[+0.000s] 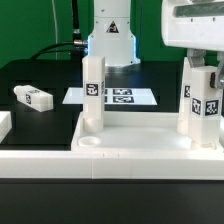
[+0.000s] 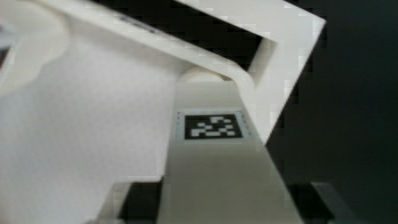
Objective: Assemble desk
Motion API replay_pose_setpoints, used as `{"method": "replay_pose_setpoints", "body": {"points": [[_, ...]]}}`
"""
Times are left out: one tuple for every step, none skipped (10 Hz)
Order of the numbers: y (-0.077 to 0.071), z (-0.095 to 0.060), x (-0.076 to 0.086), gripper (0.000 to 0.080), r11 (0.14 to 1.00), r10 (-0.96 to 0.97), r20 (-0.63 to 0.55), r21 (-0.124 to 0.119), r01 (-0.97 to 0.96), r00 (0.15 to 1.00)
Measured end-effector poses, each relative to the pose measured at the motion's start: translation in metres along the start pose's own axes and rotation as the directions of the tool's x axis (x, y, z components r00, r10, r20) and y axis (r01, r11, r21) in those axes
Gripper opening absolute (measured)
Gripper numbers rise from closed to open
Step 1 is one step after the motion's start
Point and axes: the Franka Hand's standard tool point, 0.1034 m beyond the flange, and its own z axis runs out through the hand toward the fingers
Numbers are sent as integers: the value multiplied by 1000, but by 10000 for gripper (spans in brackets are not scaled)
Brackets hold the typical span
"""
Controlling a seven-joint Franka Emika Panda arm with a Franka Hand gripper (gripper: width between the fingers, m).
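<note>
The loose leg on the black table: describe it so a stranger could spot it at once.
Find the large white tabletop across the exterior view's front, then look to that view's left, onto the black table behind it. A short square tagged leg lies there on its side. Unlike it, the middle leg and the gripped leg stand upright on the tabletop.

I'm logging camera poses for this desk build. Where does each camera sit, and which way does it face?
Exterior view: off the arm, low before the table, facing across the tabletop toward the arm's base; the tool shows at the exterior view's right.
Wrist view: on the wrist, looking along the held leg onto the tabletop; the tool's fingers flank the leg.
Both share the held leg and the tabletop.
</note>
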Motion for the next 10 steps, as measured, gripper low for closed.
{"method": "replay_pose_setpoints", "body": {"points": [[0,0,-1,291,996,86,9,10,-86,996],[0,0,-3,291,987,160,16,13,-160,987],[0,0,-6,291,966,259,27,12,-260,965],[-1,0,-7,291,947,321,38,13,-322,946],[-1,0,-7,291,946,323,38,13,-324,946],[-1,1,-7,365,950,312,37,12,-313,949],[0,2,-7,365,961,276,35,10,-277,960],[2,3,-8,567,973,229,34,-7,-229,973],[2,3,-10,624,985,171,36,-21,-171,985],[0,3,-10,642,998,66,39,-21,-65,997]]}}
